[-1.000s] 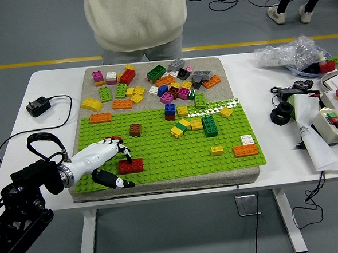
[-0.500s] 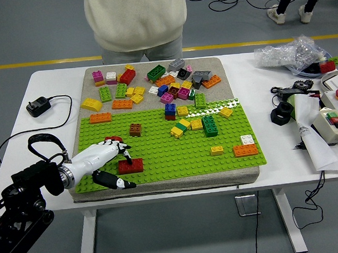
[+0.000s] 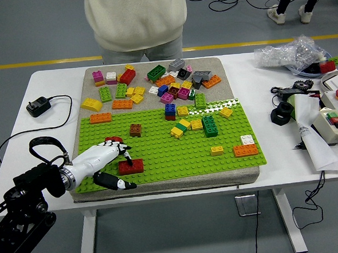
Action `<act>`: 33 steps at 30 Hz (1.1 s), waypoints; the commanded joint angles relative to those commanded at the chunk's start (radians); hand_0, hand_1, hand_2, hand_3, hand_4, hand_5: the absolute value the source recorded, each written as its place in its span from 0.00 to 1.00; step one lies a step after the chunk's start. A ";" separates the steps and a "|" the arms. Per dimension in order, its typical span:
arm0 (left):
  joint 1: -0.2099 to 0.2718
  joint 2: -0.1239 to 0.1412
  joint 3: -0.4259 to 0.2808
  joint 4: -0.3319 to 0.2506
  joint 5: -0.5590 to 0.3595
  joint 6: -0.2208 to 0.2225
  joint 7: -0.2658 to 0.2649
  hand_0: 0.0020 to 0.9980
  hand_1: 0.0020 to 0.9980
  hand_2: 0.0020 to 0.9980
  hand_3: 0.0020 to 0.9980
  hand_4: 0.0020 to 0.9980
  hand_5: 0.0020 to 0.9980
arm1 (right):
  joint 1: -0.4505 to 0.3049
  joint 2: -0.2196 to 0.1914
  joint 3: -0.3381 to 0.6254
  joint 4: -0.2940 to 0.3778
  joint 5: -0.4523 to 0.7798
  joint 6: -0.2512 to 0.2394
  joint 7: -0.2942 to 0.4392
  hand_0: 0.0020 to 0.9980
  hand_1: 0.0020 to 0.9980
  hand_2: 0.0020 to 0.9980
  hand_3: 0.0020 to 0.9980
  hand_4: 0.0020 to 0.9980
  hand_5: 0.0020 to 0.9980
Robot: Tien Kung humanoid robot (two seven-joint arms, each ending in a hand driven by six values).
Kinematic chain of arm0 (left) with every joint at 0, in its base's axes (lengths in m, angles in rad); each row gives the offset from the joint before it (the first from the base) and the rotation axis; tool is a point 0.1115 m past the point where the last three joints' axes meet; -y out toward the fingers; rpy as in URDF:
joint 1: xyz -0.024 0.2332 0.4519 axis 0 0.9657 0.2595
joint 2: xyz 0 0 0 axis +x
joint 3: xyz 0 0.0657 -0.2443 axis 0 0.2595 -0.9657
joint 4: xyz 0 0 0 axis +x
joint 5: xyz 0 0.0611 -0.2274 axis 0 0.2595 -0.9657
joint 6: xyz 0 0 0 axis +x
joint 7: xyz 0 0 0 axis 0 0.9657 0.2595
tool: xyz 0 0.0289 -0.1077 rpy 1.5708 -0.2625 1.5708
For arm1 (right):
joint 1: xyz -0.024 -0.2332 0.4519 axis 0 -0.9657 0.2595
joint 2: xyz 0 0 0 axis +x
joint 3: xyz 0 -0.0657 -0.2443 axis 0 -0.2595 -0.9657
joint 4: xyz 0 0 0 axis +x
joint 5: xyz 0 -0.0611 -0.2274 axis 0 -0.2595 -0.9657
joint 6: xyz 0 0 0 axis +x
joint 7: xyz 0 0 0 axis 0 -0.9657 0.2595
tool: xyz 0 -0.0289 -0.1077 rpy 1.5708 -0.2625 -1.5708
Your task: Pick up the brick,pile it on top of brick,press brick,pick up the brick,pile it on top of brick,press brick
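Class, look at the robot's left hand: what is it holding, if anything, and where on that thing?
The left hand grips nothing; one fingertip rests on the left top of the red brick.

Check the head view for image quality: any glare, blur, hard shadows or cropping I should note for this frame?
Head view: lighting is even and soft, with only faint shadows under the bricks; the green baseplate is sharp and its studs are distinct; the left hand by the red brick shows no motion blur; mild glare on the plastic bag; the person at the far side is cropped at the top edge.
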 joint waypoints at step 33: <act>0.012 -0.006 0.007 0.020 -0.001 0.013 0.002 1.00 1.00 0.94 0.60 0.98 0.50 | 0.001 0.001 -0.003 0.000 0.005 0.000 0.000 0.76 0.68 0.72 0.75 1.00 0.69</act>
